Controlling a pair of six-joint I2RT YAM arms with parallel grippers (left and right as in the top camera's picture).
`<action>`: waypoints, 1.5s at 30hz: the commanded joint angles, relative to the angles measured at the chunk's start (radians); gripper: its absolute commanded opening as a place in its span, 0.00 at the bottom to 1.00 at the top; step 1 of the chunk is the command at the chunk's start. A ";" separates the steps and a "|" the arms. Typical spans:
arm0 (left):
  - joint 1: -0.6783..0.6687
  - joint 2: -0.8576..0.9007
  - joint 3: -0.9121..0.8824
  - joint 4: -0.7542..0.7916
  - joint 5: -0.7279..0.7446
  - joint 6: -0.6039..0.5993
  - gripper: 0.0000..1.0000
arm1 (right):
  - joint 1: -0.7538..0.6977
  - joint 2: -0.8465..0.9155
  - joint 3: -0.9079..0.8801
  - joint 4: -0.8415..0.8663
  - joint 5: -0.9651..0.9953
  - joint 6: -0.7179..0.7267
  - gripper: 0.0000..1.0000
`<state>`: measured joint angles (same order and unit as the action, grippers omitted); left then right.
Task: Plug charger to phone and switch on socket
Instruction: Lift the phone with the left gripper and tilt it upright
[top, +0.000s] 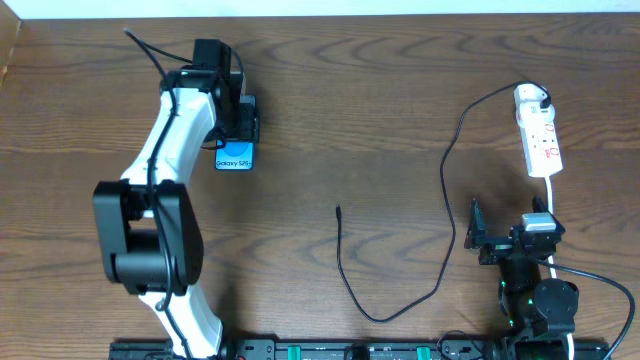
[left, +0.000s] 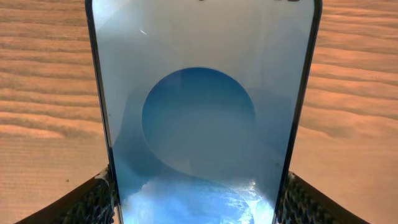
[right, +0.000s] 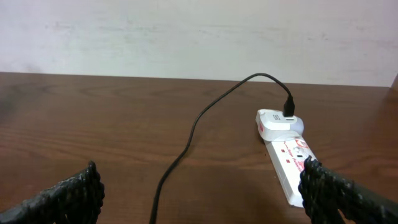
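Grips phone (top: 234, 155) by its sides in left claw (left: 199, 202), far left of counter (top: 400, 100) | holds right claw (right: 200, 171) spread wide, empty, at near right | finds charger tip (top: 338, 210) lying loose mid-counter, cable running to power strip (top: 540, 135) far right

A dark brown, wood-grained table (top: 400, 110) is seen under even light. Beyond its far edge, a plain off-white wall (right: 155, 37) is shown, faintly scuffed.
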<state>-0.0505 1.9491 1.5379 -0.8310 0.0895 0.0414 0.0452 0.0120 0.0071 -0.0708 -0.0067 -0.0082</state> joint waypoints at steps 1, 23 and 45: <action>-0.001 -0.070 0.016 -0.024 0.171 -0.033 0.07 | 0.009 -0.005 -0.002 -0.005 0.005 0.007 0.99; -0.001 -0.109 0.016 -0.034 1.214 -1.012 0.07 | 0.009 -0.005 -0.002 -0.005 0.005 0.007 0.99; -0.001 -0.109 0.016 -0.031 1.317 -1.194 0.07 | 0.009 -0.005 -0.002 -0.005 0.005 0.007 0.99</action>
<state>-0.0532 1.8717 1.5375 -0.8631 1.3495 -1.1206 0.0452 0.0120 0.0071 -0.0708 -0.0067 -0.0082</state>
